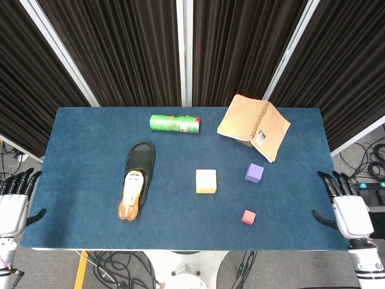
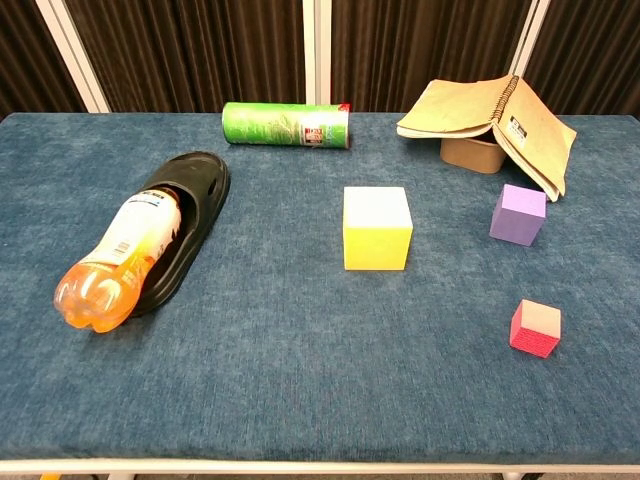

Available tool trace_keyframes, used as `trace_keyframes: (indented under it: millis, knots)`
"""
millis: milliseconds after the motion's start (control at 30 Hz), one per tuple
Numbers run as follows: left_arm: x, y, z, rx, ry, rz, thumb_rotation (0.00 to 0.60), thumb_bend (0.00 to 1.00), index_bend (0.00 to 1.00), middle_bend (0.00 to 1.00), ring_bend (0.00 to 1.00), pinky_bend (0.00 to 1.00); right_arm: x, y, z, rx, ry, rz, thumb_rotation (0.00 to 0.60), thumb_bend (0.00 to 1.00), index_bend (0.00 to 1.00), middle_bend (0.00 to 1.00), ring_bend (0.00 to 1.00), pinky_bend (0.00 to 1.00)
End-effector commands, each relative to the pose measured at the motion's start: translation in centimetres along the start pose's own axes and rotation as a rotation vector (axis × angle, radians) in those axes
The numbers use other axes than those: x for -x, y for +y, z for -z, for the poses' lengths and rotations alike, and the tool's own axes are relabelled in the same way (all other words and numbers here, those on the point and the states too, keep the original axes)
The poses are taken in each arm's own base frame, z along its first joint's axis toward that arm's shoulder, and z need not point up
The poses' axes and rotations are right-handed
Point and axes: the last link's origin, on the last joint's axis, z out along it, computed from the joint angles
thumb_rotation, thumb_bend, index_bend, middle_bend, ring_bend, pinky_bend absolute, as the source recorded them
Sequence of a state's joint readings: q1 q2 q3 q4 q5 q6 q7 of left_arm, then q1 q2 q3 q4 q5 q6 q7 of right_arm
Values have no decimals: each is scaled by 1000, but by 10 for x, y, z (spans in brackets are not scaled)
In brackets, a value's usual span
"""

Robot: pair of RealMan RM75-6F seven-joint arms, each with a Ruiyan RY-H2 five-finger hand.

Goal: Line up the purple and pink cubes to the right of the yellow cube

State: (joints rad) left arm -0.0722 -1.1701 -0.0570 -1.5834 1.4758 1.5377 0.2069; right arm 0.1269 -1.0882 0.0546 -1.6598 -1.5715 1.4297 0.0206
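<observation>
Head view: blue felt-covered table [image 1: 90, 138] against dark pleated curtains with white posts; cables on the floor below the near edge. Yellow cube [image 1: 206, 181] sits near the table's middle. Purple cube [image 1: 254, 173] lies to its right, slightly farther back; pink cube [image 1: 248, 217] is nearer the front edge, below the purple one. All three apart from each other. Right hand [image 1: 346, 211] hangs at the table's right edge, fingers spread, holding nothing, well apart from both small cubes. Left hand [image 1: 13, 201] sits off the left edge, fingers apart, holding nothing, far from all cubes. A black slipper [image 1: 142, 159] holds an orange bottle [image 1: 131, 195]. A green can [image 1: 174, 123] lies on its side toward the back. An open notebook [image 1: 254, 126] is tented at back right.

Chest view: no hands visible. Yellow cube [image 2: 376, 228] centre, purple cube [image 2: 518, 214] right of it, pink cube [image 2: 535, 328] nearer the front. The notebook [image 2: 490, 115] is draped over a brown tub [image 2: 472, 152]. Slipper [image 2: 185, 215] and bottle [image 2: 115, 260] at left, can [image 2: 286, 125] at back.
</observation>
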Motion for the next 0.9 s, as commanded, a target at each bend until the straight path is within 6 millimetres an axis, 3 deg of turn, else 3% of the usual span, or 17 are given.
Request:
trace_keyframes:
  millis: [33, 200, 567, 667, 900]
  knots:
    - [-1, 0, 1, 2, 3, 3, 600, 0, 169, 200, 146, 166, 3, -20, -17, -89, -47, -39, 600, 124, 5, 168, 0, 0]
    - [-1, 0, 3, 5, 2, 8, 600, 0, 169, 200, 146, 166, 15, -41, -53, -159, -155, -16, 600, 128, 27, 177, 0, 0]
    - [1, 0, 5, 2, -14, 17, 600, 0, 169, 200, 146, 166, 45, -12, -141, -154, -310, 326, 600, 155, 99, 166, 0, 0]
    - [0, 0, 6, -6, -20, 17, 600, 0, 169, 200, 146, 166, 52, -14, -154, -189, -296, 403, 600, 155, 100, 163, 0, 0]
    - [1, 1, 7, -11, -32, 18, 600, 0, 169, 200, 146, 166, 74, -25, -177, -230, -278, 399, 600, 123, 100, 163, 0, 0]
